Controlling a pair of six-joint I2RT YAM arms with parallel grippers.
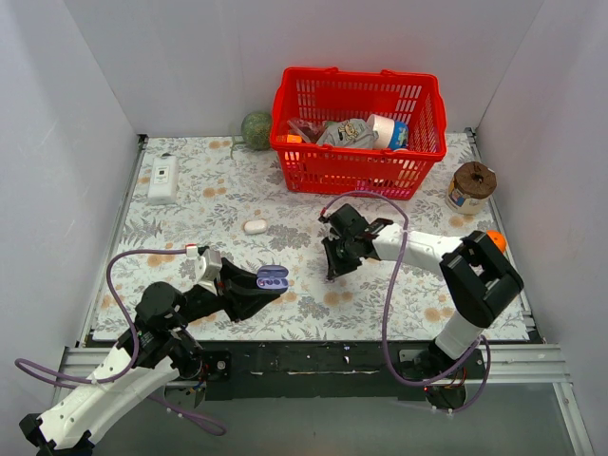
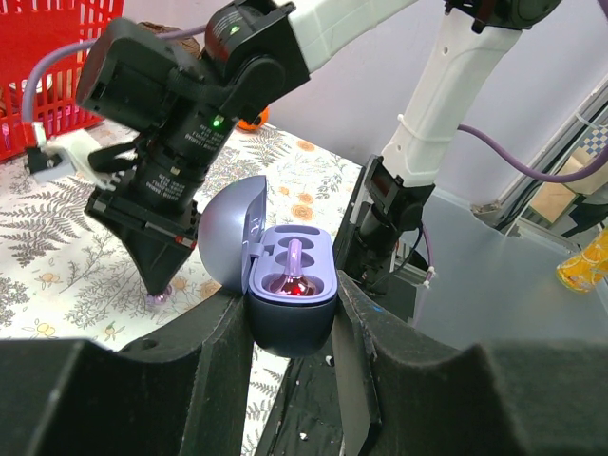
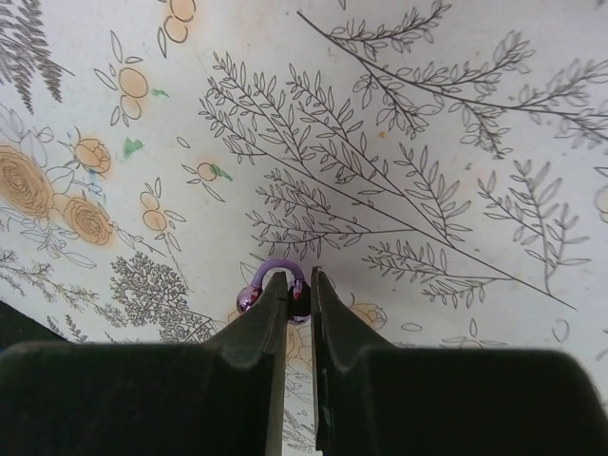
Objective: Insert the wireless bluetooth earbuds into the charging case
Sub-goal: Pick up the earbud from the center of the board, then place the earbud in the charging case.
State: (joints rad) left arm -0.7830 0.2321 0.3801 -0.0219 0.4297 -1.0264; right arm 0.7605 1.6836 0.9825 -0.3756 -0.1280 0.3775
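The lavender charging case [image 1: 273, 277] [image 2: 290, 313] is held with its lid open, and my left gripper [image 1: 260, 288] [image 2: 288, 302] is shut on its dark lower shell. One glossy purple earbud [image 2: 294, 275] sits in a socket of the case. To its right, my right gripper [image 1: 332, 274] [image 3: 299, 285] points straight down onto the flowered tablecloth. Its fingertips are shut on a second earbud [image 3: 275, 277] lying on the cloth; a purple loop and one shiny bead stick out beside the left finger. In the left wrist view that bud [image 2: 161, 297] shows under the right gripper's tip [image 2: 160, 285].
A red basket [image 1: 356, 142] full of items stands at the back. A white oval pebble [image 1: 255, 226] lies mid-table, a white remote-like device [image 1: 163, 179] at the back left, a green ball [image 1: 256, 129] by the wall, and a brown-lidded jar [image 1: 472, 185] at the right.
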